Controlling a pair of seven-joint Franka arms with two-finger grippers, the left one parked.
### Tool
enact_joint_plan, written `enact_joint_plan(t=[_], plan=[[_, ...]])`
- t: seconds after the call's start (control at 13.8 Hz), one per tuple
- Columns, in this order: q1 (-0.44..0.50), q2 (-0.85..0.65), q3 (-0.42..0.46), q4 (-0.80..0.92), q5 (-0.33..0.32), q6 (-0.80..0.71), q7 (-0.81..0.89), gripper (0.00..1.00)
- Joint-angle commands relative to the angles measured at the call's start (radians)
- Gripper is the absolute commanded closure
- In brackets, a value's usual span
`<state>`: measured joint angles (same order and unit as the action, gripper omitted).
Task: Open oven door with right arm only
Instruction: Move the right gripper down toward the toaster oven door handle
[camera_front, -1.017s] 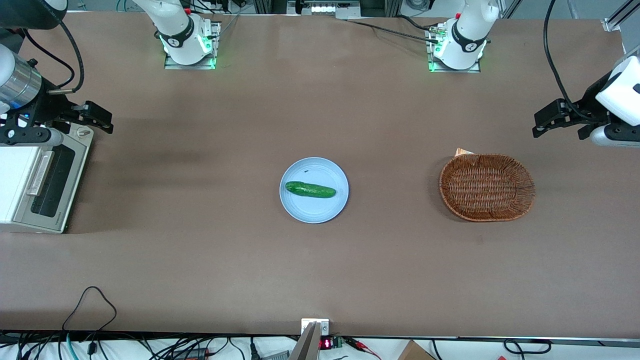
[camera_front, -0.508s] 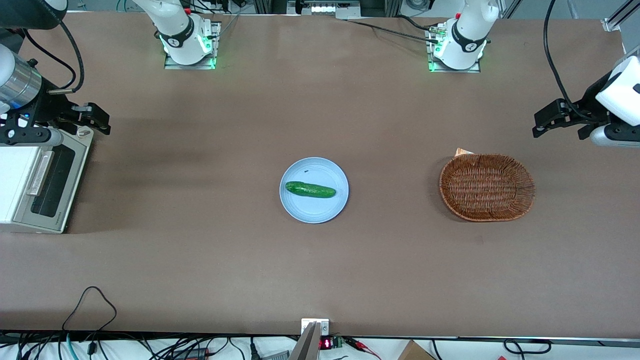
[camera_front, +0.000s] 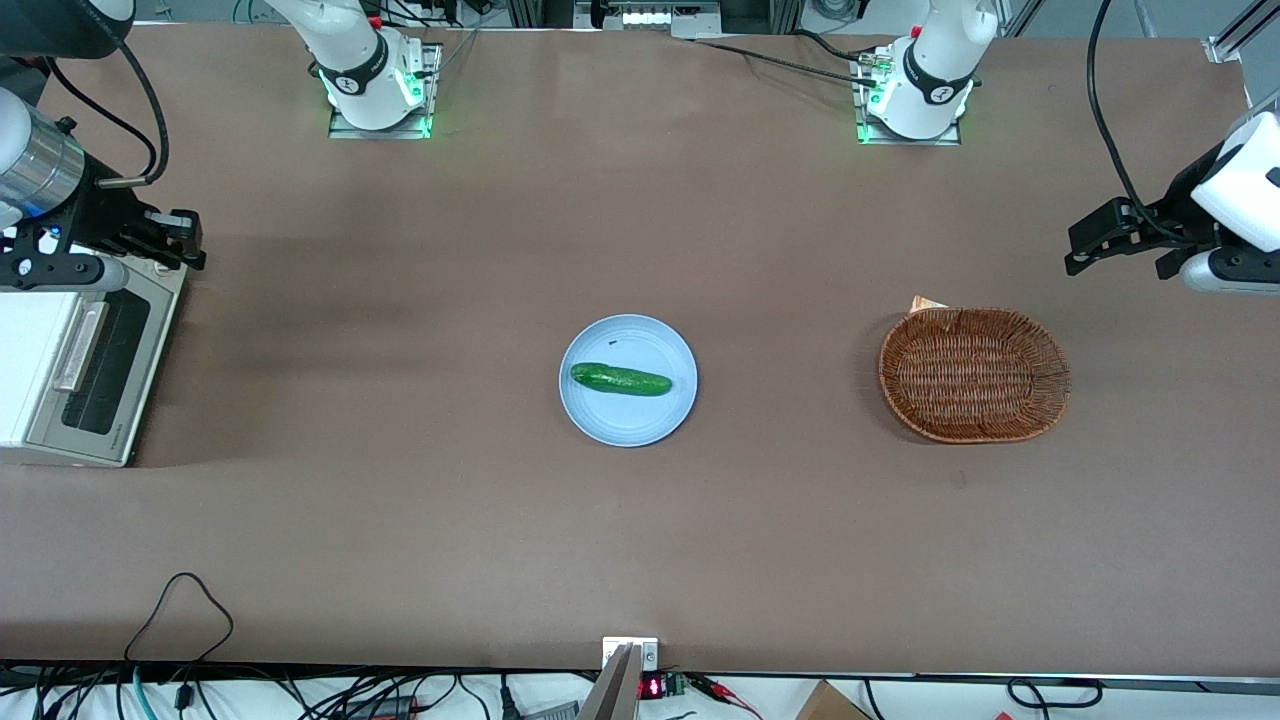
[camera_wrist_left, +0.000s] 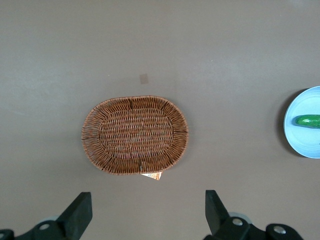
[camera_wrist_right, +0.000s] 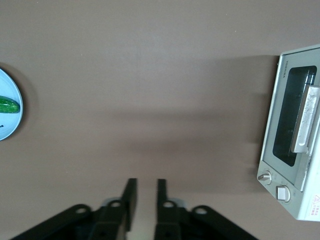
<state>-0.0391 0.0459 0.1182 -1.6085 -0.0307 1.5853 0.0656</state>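
The small white toaster oven (camera_front: 30, 350) stands at the working arm's end of the table. Its oven door (camera_front: 100, 370) is closed, with the silver bar handle (camera_front: 80, 345) along its upper edge. The right wrist view shows the oven door (camera_wrist_right: 292, 122) and its handle (camera_wrist_right: 306, 120) too. My right arm's gripper (camera_front: 190, 243) hovers over the oven's knob end, farther from the front camera than the handle. Its fingers (camera_wrist_right: 131, 195) stand nearly together with a narrow gap and nothing between them; the gripper (camera_wrist_right: 146, 187) touches nothing.
A light blue plate (camera_front: 660, 415) with a cucumber (camera_front: 620, 379) lies mid-table. A wicker basket (camera_front: 974, 374) sits toward the parked arm's end. The oven's knobs (camera_wrist_right: 265, 177) lie at its end nearest my gripper.
My gripper's fingers have drawn together from a wide spread, and the gripper has pulled back a little toward the oven's end.
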Motion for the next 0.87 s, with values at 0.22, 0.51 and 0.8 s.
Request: enact_joint_plan(t=[0.22, 0.51, 0.8], plan=[[0.005, 0.017, -0.003, 0.024, 0.011, -0.028, 0.028, 1.00], [0.005, 0.042, -0.003, 0.021, -0.027, -0.016, 0.025, 1.00], [-0.010, 0.117, -0.018, 0.007, -0.222, 0.027, 0.028, 1.00]])
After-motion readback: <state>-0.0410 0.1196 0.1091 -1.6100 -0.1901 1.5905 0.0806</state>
